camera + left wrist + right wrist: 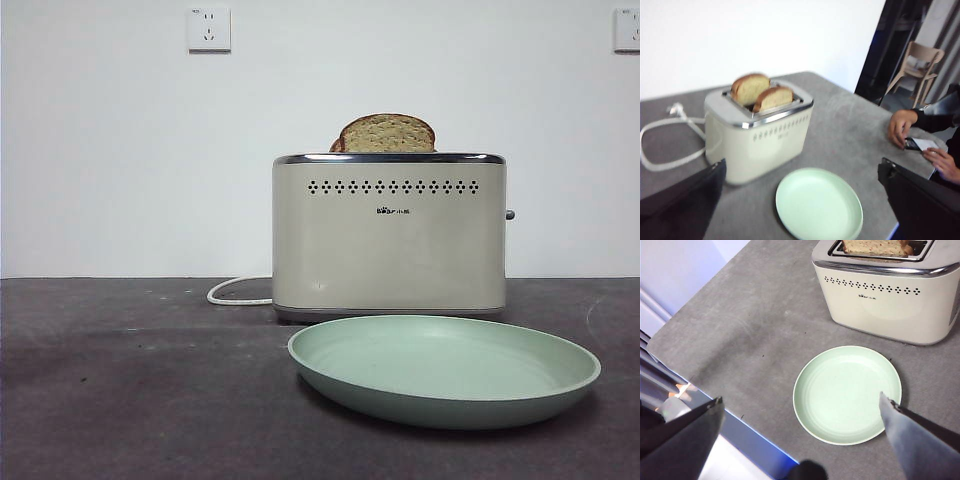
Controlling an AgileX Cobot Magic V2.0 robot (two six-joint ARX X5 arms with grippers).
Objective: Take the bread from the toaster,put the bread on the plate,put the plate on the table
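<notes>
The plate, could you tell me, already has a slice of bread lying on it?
No, the plate lies bare on the table, and the bread stands in the toaster.

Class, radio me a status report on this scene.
Both grippers open, empty, held back. Bread seated in toaster. Plate bare on table. Path unobstructed.

You have a cream-beige toaster [389, 240] with a chrome top rim, two rows of small dark holes and a tiny dark logo. Its cord [235, 293] is white. Your bread [388, 134] shows tan speckled crumb under dark brown crust. The plate [445, 371] is plain pale mint-green, the table [130, 390] dark grey with faint pale scuffs.
</notes>
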